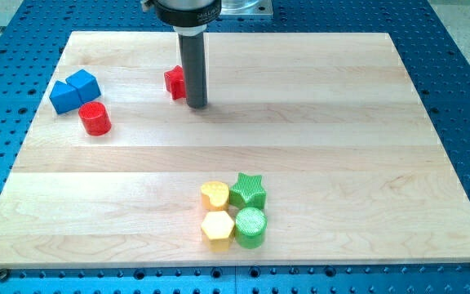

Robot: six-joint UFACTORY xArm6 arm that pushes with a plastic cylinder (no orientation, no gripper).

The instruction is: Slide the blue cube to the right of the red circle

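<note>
The blue cube (83, 84) sits near the board's left edge, touching a second blue block (64, 98) on its lower left. The red circle, a short red cylinder (95, 118), stands just below the two blue blocks, close to them. My tip (197, 104) rests on the board in the upper middle, well to the right of these blocks. Another red block (175, 82) sits right beside the rod's left, partly hidden by it; I cannot make out its shape.
A cluster lies at the bottom centre: a yellow heart-like block (215, 194), a green star (248, 190), a yellow hexagon (217, 227) and a green cylinder (250, 226). The wooden board (317, 122) lies on a blue perforated table.
</note>
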